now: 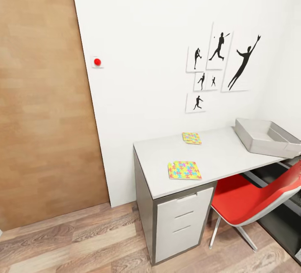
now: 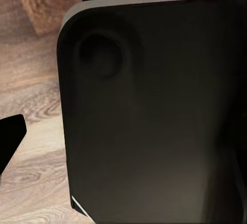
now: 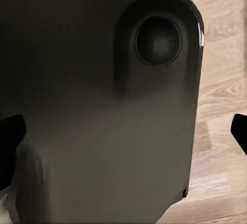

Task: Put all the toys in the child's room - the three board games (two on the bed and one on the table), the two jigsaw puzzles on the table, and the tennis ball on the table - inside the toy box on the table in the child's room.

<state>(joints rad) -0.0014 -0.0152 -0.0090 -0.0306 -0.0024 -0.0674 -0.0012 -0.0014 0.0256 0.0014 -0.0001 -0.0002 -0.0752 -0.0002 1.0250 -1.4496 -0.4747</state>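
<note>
i see two jigsaw puzzles, thin squares of yellow, pink, blue and green pieces: one [image 1: 184, 170] near the front edge of the pale grey bench [image 1: 225, 156], the other [image 1: 192, 138] by the wall. one grey toy box [image 1: 266, 138] with sloping walls sits at the bench's far right end. both wrist views look at a dark robot body [image 2: 154, 110] over the wood floor [image 1: 83, 239], well apart from the puzzles. i cannot tell how wide the left tool or right tool stands.

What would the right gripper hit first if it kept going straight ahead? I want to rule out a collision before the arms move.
Probably the robot's own dark base, which lies across the line between the right gripper's fingertips, with wood floor beyond its edge. Depth is unclear.
</note>
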